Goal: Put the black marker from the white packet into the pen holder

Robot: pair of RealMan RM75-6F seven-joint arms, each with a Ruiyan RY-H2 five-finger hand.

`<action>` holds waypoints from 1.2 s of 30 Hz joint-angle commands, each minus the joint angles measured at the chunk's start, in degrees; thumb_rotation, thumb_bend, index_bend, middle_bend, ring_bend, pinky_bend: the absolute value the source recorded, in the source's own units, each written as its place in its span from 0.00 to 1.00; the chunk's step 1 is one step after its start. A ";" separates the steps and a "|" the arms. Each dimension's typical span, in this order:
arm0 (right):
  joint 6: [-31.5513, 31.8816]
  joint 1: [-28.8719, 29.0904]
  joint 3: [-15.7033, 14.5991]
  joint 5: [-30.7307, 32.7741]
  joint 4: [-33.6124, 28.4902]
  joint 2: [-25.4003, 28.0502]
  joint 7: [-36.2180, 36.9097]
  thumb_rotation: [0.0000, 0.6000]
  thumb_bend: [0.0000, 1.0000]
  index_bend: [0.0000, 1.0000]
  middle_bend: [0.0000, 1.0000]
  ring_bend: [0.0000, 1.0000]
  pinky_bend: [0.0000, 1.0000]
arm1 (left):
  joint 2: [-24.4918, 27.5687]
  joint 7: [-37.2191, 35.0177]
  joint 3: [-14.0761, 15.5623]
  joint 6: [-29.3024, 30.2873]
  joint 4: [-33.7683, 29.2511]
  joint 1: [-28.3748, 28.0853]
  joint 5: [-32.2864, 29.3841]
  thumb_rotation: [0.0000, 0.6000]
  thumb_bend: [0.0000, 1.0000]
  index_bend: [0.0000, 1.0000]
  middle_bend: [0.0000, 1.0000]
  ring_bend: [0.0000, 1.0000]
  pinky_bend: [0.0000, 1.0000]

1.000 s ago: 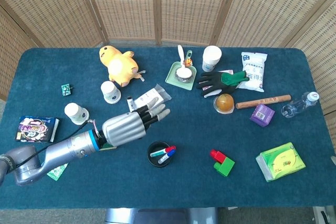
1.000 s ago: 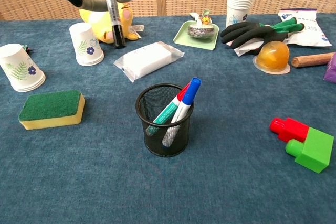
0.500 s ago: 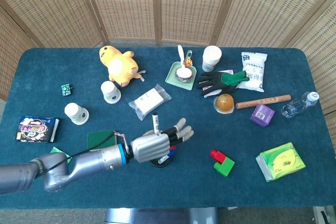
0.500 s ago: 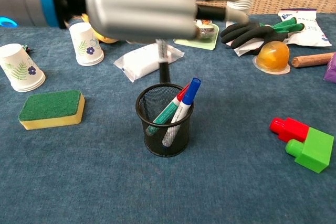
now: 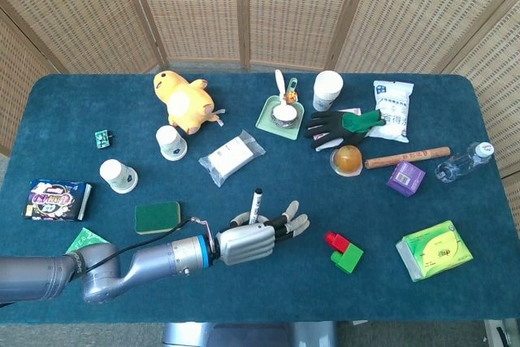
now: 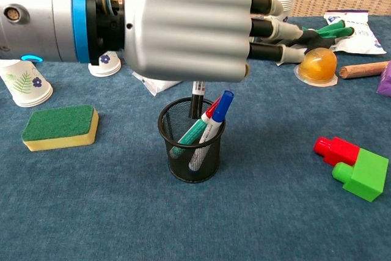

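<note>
My left hand [image 5: 253, 241] hovers over the black mesh pen holder [image 6: 192, 145] and hides it in the head view. It holds the black marker [image 5: 257, 206] upright, with the other fingers stretched out to the right. In the chest view the hand [image 6: 183, 29] fills the upper frame, and the marker's black lower end [image 6: 197, 103] dips just inside the holder's rim. A blue marker [image 6: 215, 120] and a green one [image 6: 194, 132] lean in the holder. The white packet [image 5: 231, 156] lies on the cloth behind the hand. My right hand shows in neither view.
A green sponge [image 6: 60, 126] lies left of the holder. Red and green blocks [image 6: 357, 166] sit to its right. Paper cups [image 5: 119, 175], a yellow plush [image 5: 185, 99], a green tray [image 5: 281, 113], a black glove [image 5: 341, 126] and a yellow box [image 5: 435, 249] stand around.
My left hand has carried the marker from near the white packet forward to above the pen holder. It has lowered the marker, so its tip now sits inside the rim.
</note>
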 commanded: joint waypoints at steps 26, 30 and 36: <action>0.90 -0.12 -0.59 -1.86 -0.68 0.06 -0.36 1.00 0.00 0.19 0.00 0.00 0.00 | 12.68 -16.64 1.18 24.25 -2.65 16.02 -1.04 1.00 0.39 0.12 0.00 0.00 0.17; 1.25 -0.04 -0.86 -2.63 -1.22 0.03 -1.04 1.00 0.00 0.19 0.00 0.00 0.00 | 16.14 -26.13 3.64 32.90 0.10 22.92 0.19 1.00 0.39 0.11 0.00 0.00 0.14; 1.90 0.14 -1.46 -4.17 -2.02 -0.10 -2.57 1.00 0.00 0.19 0.00 0.00 0.00 | 17.00 -41.74 7.33 46.26 3.37 34.39 -0.08 1.00 0.39 0.11 0.00 0.00 0.11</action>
